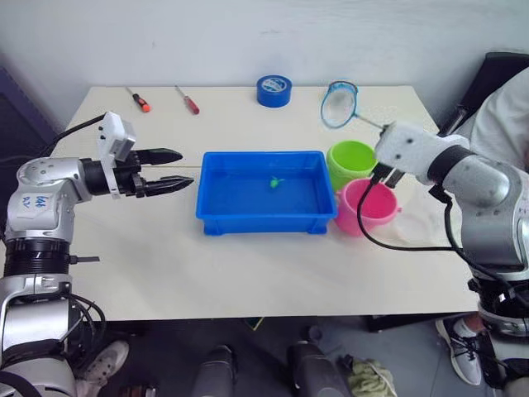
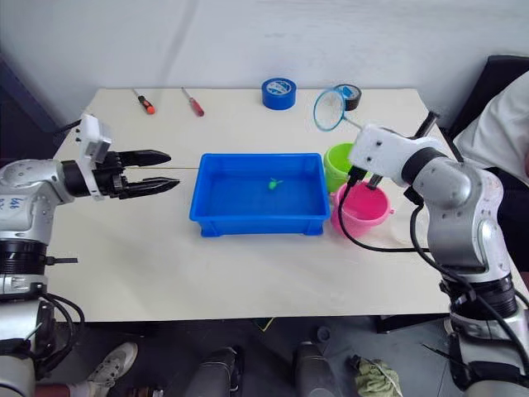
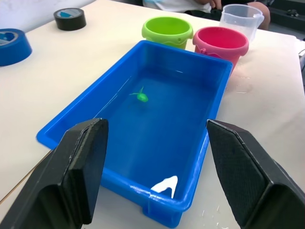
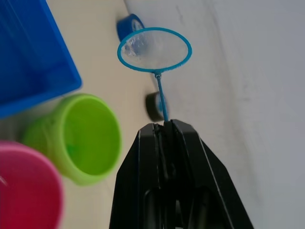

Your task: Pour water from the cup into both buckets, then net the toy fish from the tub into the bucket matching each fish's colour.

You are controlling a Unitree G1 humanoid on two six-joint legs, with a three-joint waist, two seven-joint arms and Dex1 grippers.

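While one tiny green plastic fish (image 1: 274, 183) lies near the middle of the shallow bright blue rectangular tub (image 1: 216, 217), the small blue-rimmed hoop net (image 1: 339, 104) hangs in the air beyond the tub's far right corner, above and behind the lime green round pail (image 1: 350, 160), with the pink pail (image 1: 367, 208) just beside that one. Pinching the thin handle, the right gripper (image 4: 164, 128) has its black fingers pressed together on it; the handle's long axis points away from the fish, so I judge the hoop must swing back and down. Off the tub's opposite end hovers the left gripper (image 1: 157, 170), fingers spread. To the right of the pink pail stands the clear plastic measuring cup (image 3: 240, 18).
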